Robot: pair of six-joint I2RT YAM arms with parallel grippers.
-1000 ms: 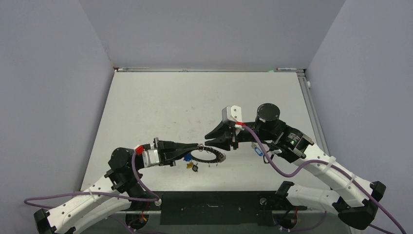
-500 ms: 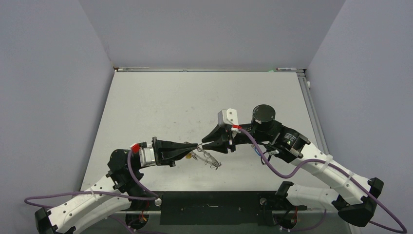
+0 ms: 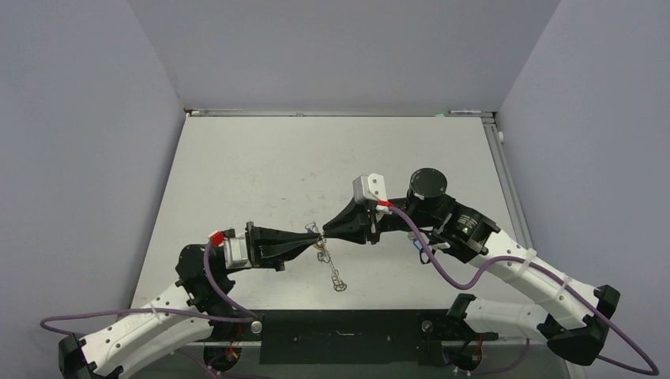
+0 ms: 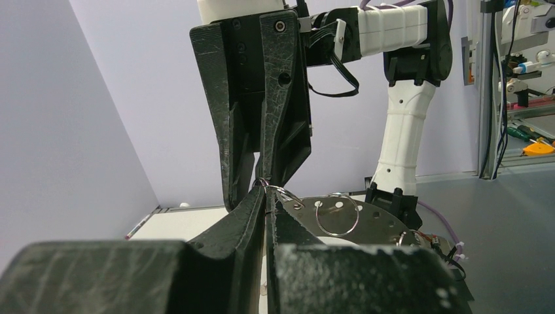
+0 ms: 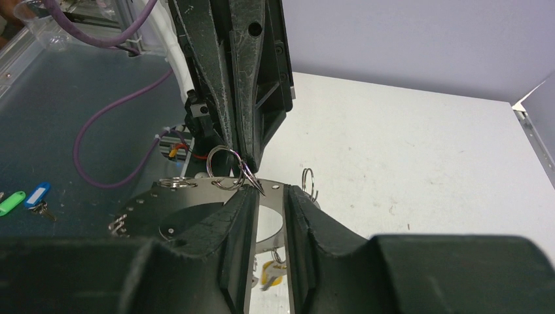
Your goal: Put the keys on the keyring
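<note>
White table (image 3: 237, 174), grey walls (image 3: 79, 158) on three sides. Left arm (image 3: 154, 314) in from the near left, right arm (image 3: 513, 268) in from the near right, tips meeting above the table's near middle.

Left tool (image 3: 314, 234): nearly closed, clamped on a small split ring of the keyring (image 5: 196, 195).

Right tool (image 3: 326, 232): tip to tip with the left one, fingers (image 5: 229, 219) narrowly apart, set around the end of the small split ring with a clear gap between them.

Keyring: a small split ring held at the meeting tips, hanging from there toward the near edge, almost edge-on from above. Lower end well above the table. Up close, a flat metal band pierced with holes.

Small split rings (image 4: 337, 214) threaded through those holes, standing up beside both tools.

Yellow-tagged key (image 5: 268, 273) dangling under the band, visible through the right tool's gap. Blue-tagged key (image 5: 38, 194) and green-tagged key (image 5: 10, 201) side by side on a dark surface (image 5: 39, 131) at the far left of the right wrist view, well apart from the keyring.
</note>
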